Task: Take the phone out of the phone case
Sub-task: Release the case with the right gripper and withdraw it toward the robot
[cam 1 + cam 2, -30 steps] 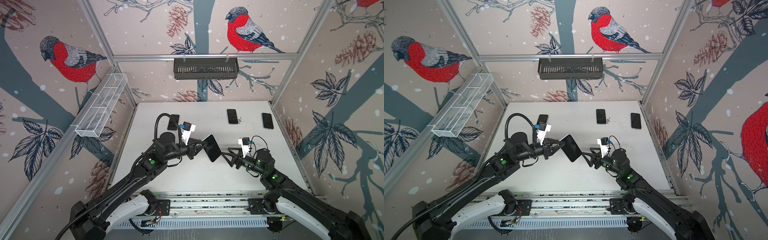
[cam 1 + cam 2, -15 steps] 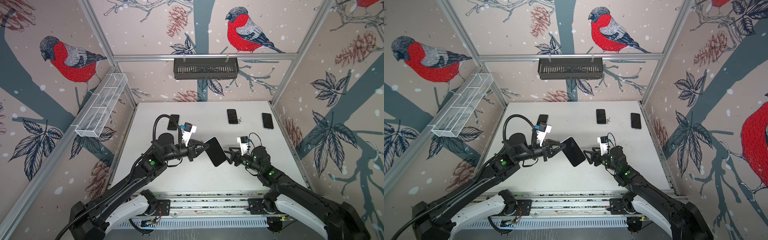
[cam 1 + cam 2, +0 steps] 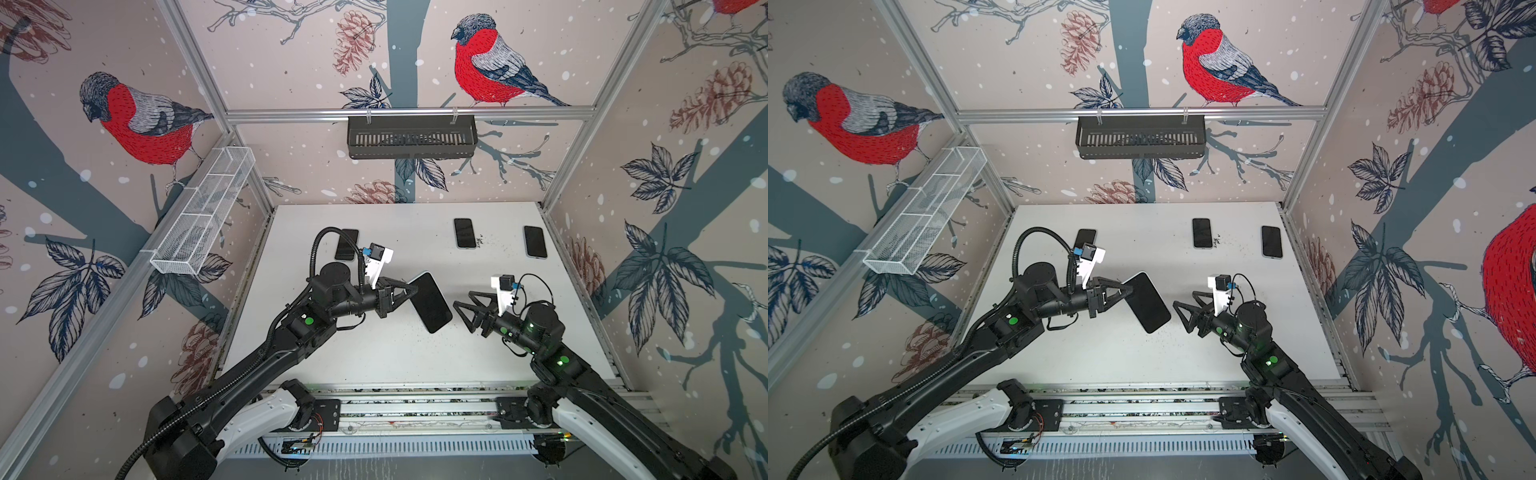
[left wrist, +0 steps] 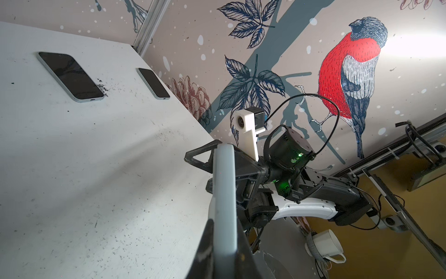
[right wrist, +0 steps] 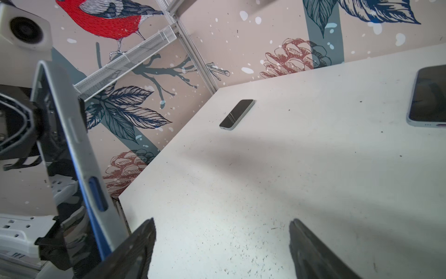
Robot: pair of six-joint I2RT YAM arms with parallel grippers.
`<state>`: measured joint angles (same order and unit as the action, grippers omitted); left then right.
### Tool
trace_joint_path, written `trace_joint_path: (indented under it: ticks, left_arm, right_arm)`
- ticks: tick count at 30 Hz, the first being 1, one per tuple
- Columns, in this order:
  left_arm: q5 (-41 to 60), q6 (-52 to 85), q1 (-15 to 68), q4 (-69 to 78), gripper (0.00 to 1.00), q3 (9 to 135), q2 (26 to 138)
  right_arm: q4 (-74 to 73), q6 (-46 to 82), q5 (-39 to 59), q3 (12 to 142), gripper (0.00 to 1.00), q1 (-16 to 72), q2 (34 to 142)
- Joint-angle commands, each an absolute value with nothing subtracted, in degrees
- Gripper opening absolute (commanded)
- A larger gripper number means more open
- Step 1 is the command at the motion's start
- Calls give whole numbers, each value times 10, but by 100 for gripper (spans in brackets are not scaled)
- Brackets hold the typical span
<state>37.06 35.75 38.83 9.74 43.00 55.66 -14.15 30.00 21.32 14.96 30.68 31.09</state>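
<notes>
Holding the phone [image 3: 430, 301] up in its case [image 4: 224, 193], where both arms can reach it.
The left gripper [image 3: 409, 291] is clamped tight on one end, tilting the phone in the air above the table [image 3: 374, 357], probably to offer the case's edge to the right gripper [image 3: 463, 316]. That one gapes wide and empty just beside the free end, not touching.

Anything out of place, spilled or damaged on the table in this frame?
Only dirt: dark crumbs lie on the table beside a corner of the middle phone at the back, and fine specks dot the near half. The held phone in the left end effector is tilted in the air, but gripped.
</notes>
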Motion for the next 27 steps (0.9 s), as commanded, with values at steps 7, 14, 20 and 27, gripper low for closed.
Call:
trace_joint_path:
  ticks: [7,14,20,27]
  left_arm:
    - [433,316,377,125,0,456,565]
    - [425,228,377,9,0,513,573]
    - [411,236,376,-5,0,532,582]
    - [440,372,363,146,0,474,598]
  right_arm:
    - [-132,292,310,175,89,313,288]
    - [-88,255,302,198,88,345,300]
    - [-110,282,302,179,87,380,290]
    - [-253,405,338,115,86,385,260]
